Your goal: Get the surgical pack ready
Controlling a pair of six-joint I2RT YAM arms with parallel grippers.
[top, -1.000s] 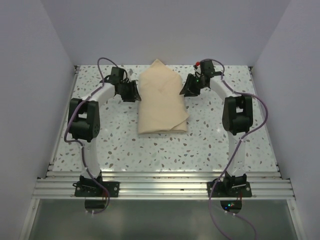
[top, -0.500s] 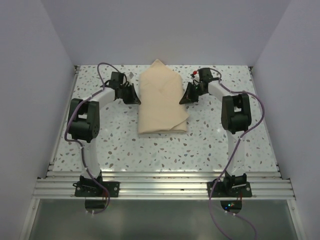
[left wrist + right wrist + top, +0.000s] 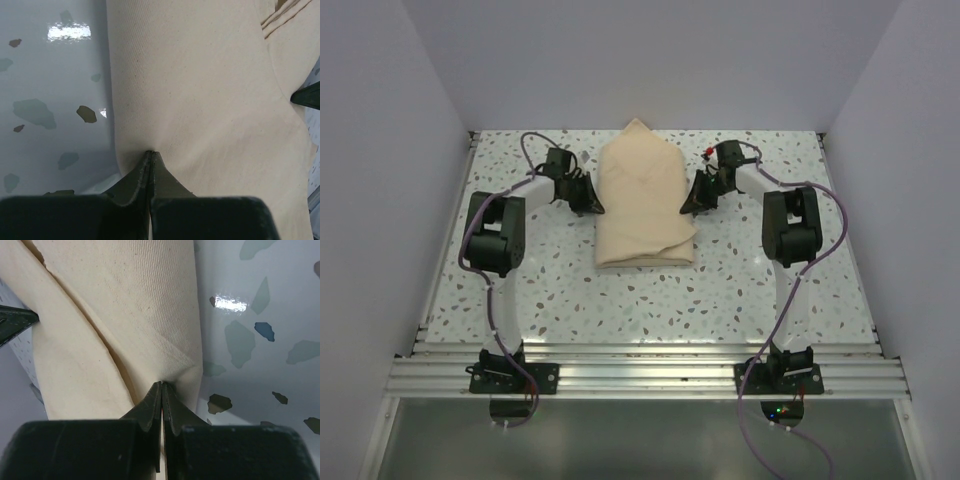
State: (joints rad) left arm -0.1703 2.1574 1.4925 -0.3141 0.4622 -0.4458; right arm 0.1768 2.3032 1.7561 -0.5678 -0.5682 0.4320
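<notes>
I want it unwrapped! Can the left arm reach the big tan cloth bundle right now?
Probably yes: the left fingers are shut right at the surgical pack's left edge, seemingly pinching the cloth, with nothing in between.

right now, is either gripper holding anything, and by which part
Both hold the surgical pack: the left gripper pinches the cloth at its left edge, the right gripper pinches a fold at its right edge.

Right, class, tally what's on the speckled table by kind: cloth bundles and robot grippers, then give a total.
Cloth bundles: 1, the tan surgical pack
Robot grippers: 2, the left gripper and the right gripper
Total: 3
</notes>
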